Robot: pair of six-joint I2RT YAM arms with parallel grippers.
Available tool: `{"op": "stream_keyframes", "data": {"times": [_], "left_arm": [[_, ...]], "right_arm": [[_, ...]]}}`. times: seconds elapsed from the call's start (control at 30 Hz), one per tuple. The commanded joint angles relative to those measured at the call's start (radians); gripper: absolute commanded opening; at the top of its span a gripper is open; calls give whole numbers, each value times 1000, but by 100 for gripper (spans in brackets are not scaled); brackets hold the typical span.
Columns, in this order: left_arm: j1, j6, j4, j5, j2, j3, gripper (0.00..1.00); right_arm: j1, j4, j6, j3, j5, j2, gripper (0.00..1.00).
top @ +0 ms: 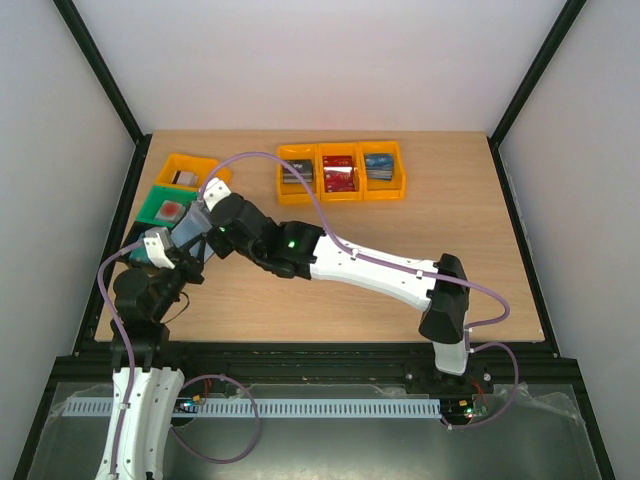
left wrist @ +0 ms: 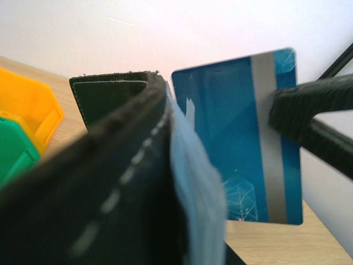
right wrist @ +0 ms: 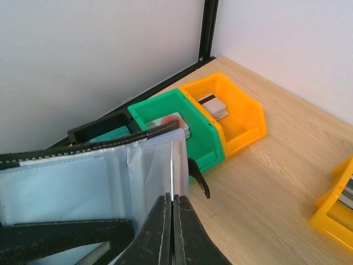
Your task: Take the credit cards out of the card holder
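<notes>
The black card holder [left wrist: 121,182] is held up off the table, open, its grey-blue pockets [right wrist: 83,182] facing the right wrist camera. My left gripper [top: 160,248] is shut on it; its fingertips are hidden behind the leather in the left wrist view. My right gripper [right wrist: 172,200] is shut on a blue credit card [left wrist: 237,132] with a grey stripe. The card stands beside the holder's inner pockets, edge-on [right wrist: 172,165] in the right wrist view. Both grippers meet at the table's left [top: 200,225].
A green bin [right wrist: 182,118] and an orange bin [right wrist: 234,107] with cards stand just beyond the holder at the far left. Three orange bins [top: 340,172] holding grey, red and blue cards stand at the back centre. A black frame post [right wrist: 208,27] is in the corner.
</notes>
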Motion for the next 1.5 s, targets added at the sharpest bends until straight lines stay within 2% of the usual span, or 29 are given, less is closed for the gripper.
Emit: {"op": "stream_keyframes", "data": {"times": [0.0, 0.1, 0.33, 0.5, 0.6, 0.67, 0.77, 0.83, 0.9, 1.07, 1.27, 1.33, 1.47], "left_arm": [[-6, -3, 30, 8, 1, -8, 2], [-8, -2, 27, 6, 1, -7, 2], [-8, -12, 33, 8, 1, -10, 2], [-11, -30, 69, 104, 23, -21, 2], [-14, -37, 80, 128, 33, -24, 2], [-16, -38, 89, 132, 30, -27, 2], [-16, -35, 107, 153, 35, -30, 2], [-20, -35, 129, 201, 57, -28, 2], [-38, -78, 161, 262, 92, -30, 2], [-165, -418, 359, 340, 254, -138, 2], [-297, -499, 511, 241, 533, -186, 2], [-295, -495, 403, 135, 588, -203, 2], [-275, -422, 87, -133, 609, -225, 3]], "right_arm": [[7, 27, -8, 45, 54, -42, 2], [8, 8, -8, 80, 56, -22, 2], [-25, 11, -24, 28, 19, -88, 2], [-157, -32, 3, -19, -23, -188, 2], [-282, -118, 39, -26, 7, -218, 2], [-386, -143, 95, -56, -40, -247, 2], [-493, -67, 161, -173, -179, -323, 2], [-508, -26, 170, -230, -182, -369, 2], [-508, -39, 162, -239, -123, -386, 2], [-508, -45, 152, -285, -92, -426, 2], [-510, -36, 134, -368, -97, -460, 2], [-510, -49, 119, -370, -113, -457, 2], [-510, -59, 100, -377, -143, -462, 2]]}}
